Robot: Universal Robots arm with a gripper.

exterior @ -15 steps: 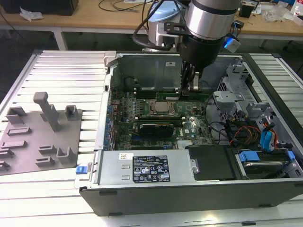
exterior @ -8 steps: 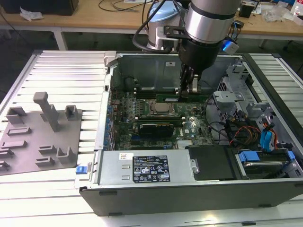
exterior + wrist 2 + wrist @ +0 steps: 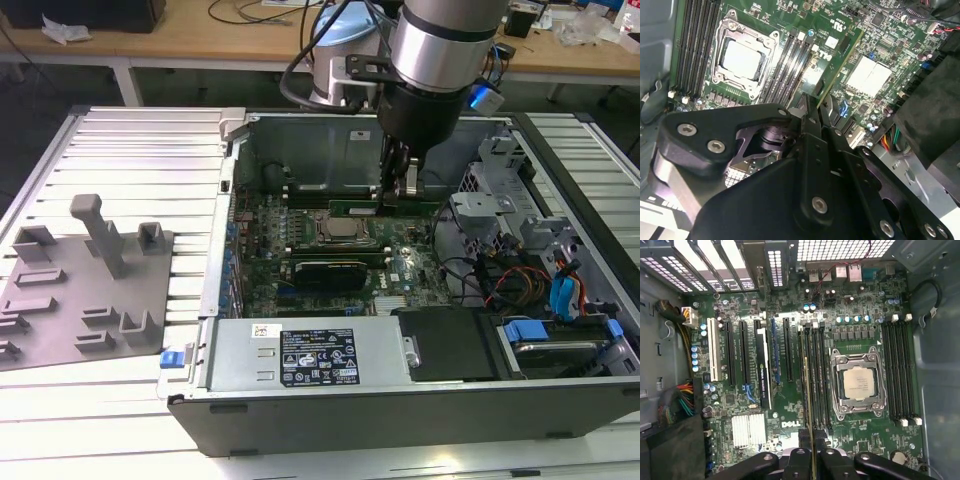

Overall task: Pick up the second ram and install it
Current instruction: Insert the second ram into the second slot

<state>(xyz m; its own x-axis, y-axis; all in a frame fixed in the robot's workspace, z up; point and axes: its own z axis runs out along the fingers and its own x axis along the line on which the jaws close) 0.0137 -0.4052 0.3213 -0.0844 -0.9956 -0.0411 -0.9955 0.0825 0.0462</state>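
The tool (image 3: pixel 812 107) is clamped on the second ram (image 3: pixel 840 62), held edge-down above the memory slots (image 3: pixel 816 365) at the processor socket's (image 3: pixel 858 382) 9 o'clock. Good seating needs the stick parallel and centred over 1 slot.

Bright even overhead light w/ glare on white table (image 3: pixel 120 150); case interior shadowed, wrist views slightly soft.

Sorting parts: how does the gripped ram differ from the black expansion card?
The second ram is green and thin, held by the gripper; the black expansion card is thicker and sits in its slot, ungripped. Both stand on edge, parallel.
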